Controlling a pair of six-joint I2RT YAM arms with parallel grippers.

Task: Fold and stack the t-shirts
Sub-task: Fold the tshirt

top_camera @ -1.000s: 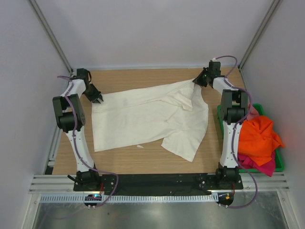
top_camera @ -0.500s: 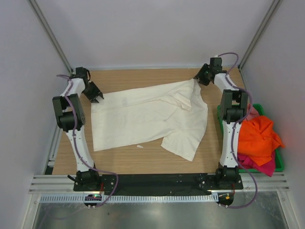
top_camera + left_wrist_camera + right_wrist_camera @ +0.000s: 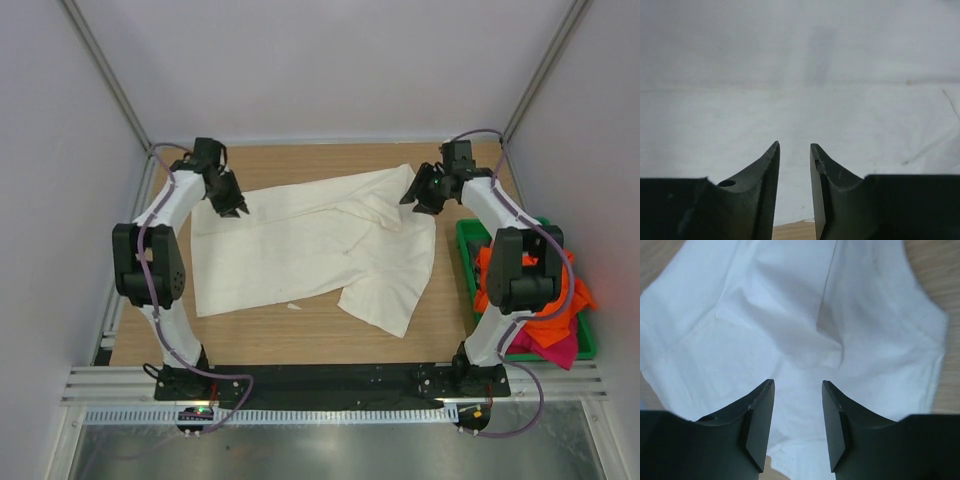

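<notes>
The large cream-white t-shirt [image 3: 310,245] lies spread out and wrinkled across the wooden table, one part folded over at the back right. My left gripper [image 3: 232,208] hovers over its back left corner, jaws a little apart and empty; cloth fills the left wrist view [image 3: 800,75] beyond the gripper [image 3: 794,145]. My right gripper [image 3: 412,195] is open and empty over the shirt's back right part; the right wrist view shows creased cloth [image 3: 790,315] below the gripper [image 3: 798,382]. An orange t-shirt [image 3: 548,322] and a magenta one [image 3: 560,350] lie heaped in the bin.
A green plastic bin [image 3: 468,240] stands at the table's right edge, and my right arm's elbow reaches over it. Grey walls close in the back and both sides. Bare wood [image 3: 300,330] shows in front of the shirt.
My left gripper moved right from the back left corner onto the shirt's corner. My right gripper came forward off the back right corner, and its elbow swung out over the bin.
</notes>
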